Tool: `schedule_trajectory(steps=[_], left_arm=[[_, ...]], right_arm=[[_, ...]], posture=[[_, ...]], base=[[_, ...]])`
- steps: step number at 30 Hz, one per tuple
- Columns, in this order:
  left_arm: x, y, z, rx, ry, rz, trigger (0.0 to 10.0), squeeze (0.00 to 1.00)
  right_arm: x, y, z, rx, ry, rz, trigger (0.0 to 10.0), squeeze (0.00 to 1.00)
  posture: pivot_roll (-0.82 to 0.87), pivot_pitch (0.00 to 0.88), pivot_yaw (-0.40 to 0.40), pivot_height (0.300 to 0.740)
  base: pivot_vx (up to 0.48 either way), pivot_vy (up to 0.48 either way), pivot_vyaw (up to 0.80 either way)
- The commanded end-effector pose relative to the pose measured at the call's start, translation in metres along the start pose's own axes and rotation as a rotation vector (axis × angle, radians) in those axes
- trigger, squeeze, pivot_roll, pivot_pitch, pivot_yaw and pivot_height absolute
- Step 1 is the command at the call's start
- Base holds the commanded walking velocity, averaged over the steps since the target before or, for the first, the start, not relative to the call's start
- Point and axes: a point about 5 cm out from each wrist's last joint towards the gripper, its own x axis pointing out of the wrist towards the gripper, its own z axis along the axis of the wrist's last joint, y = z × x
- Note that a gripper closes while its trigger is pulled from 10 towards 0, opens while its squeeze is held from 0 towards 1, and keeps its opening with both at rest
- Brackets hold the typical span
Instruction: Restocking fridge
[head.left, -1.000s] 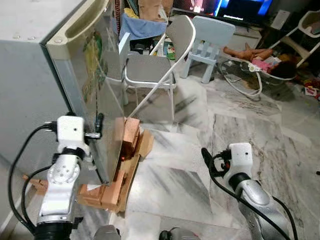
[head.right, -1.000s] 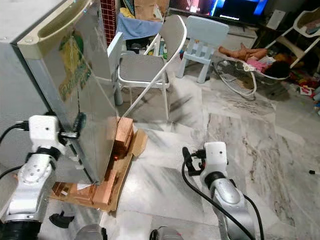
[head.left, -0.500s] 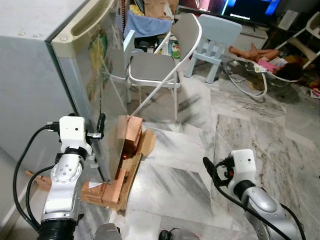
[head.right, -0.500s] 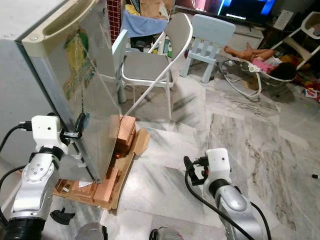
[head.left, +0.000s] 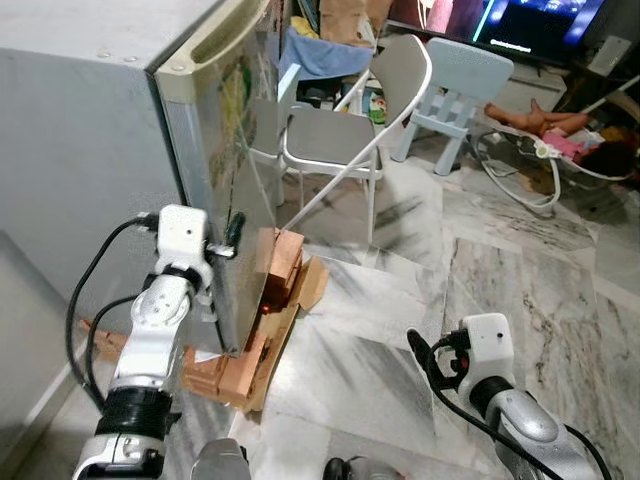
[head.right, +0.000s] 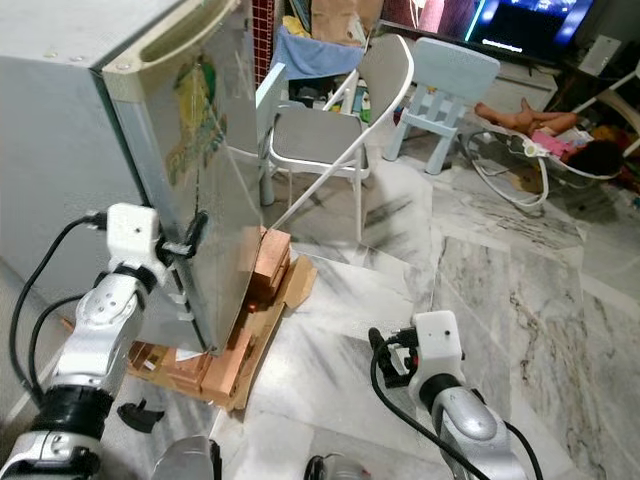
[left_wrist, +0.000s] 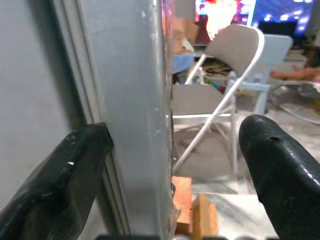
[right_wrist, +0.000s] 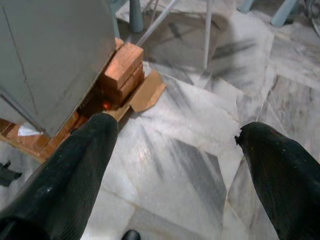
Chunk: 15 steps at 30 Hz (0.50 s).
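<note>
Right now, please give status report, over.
Left pincer open, astride fridge door edge. Right pincer open, empty, over floor. Folding chair stands near door.

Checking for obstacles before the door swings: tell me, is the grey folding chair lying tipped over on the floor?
No, the grey folding chair stands upright on its legs beyond the fridge door.

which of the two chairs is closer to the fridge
The grey folding chair, standing just past the fridge door. The pale blue plastic chair sits farther back, toward the TV.
</note>
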Motion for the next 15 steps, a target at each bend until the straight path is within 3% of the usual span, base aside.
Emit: schedule_trajectory(steps=[1,6,11,13,14,15], left_arm=[[0.008,-0.017,0.016,0.02,-0.069,-0.087,10.0,0.0],[0.011,-0.022,0.013,0.025,-0.063,-0.108,10.0,0.0],[0.024,-0.03,0.017,0.053,-0.052,-0.142,10.0,0.0],[0.037,-0.056,0.036,0.03,-0.098,-0.25,10.0,0.0],[0.042,-0.088,0.058,0.02,-0.162,-0.388,10.0,0.0],[0.042,-0.109,0.073,0.025,-0.216,-0.473,10.0,0.0]], right_arm=[[-0.001,-0.005,0.002,0.002,-0.005,-0.027,10.0,0.0],[0.002,-0.005,0.002,0.009,-0.004,-0.024,10.0,0.0],[0.007,-0.006,-0.002,0.013,0.003,-0.023,10.0,0.0],[0.008,-0.008,-0.006,0.02,0.021,-0.032,10.0,0.0],[0.01,-0.01,-0.01,0.03,0.04,-0.043,10.0,0.0],[0.011,-0.011,-0.012,0.036,0.05,-0.048,10.0,0.0]], posture=[[0.06,0.067,-0.086,0.74],[0.06,0.065,-0.085,0.74],[0.06,0.061,-0.086,0.74],[0.07,0.059,-0.088,0.74],[0.07,0.057,-0.088,0.74],[0.07,0.055,-0.088,0.74]], base=[[0.0,0.0,0.0],[0.0,0.0,0.0],[0.0,0.0,0.0],[0.0,0.0,0.0],[0.0,0.0,0.0],[0.0,0.0,0.0]])
